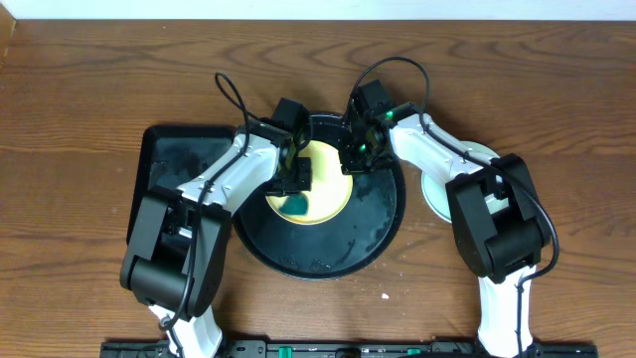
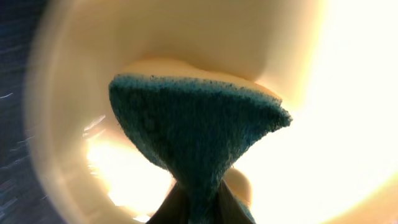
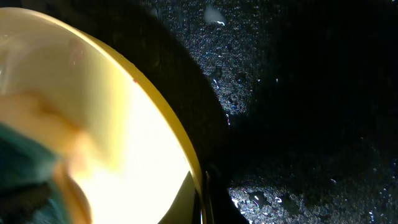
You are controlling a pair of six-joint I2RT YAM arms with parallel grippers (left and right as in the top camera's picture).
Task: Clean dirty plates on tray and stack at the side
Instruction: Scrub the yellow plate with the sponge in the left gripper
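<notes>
The pale yellow plate [image 1: 326,179] lies on the round black tray [image 1: 383,229], which is wet. My left gripper [image 1: 295,184] is shut on a teal sponge [image 1: 293,206] and presses it onto the plate's left part. The sponge [image 2: 199,137] takes up the middle of the left wrist view against the plate [image 2: 336,124]. My right gripper [image 1: 353,164] is shut on the plate's upper right rim; in the right wrist view its fingers [image 3: 202,199] pinch the yellow rim [image 3: 124,143] above the tray [image 3: 298,93]. A pale mint plate [image 1: 437,191] lies on the table to the right, partly under the right arm.
A smaller black rectangular tray [image 1: 164,159] sits to the left of the round tray, partly under my left arm. The tables are brown wood. A small white speck [image 1: 386,294] lies near the front.
</notes>
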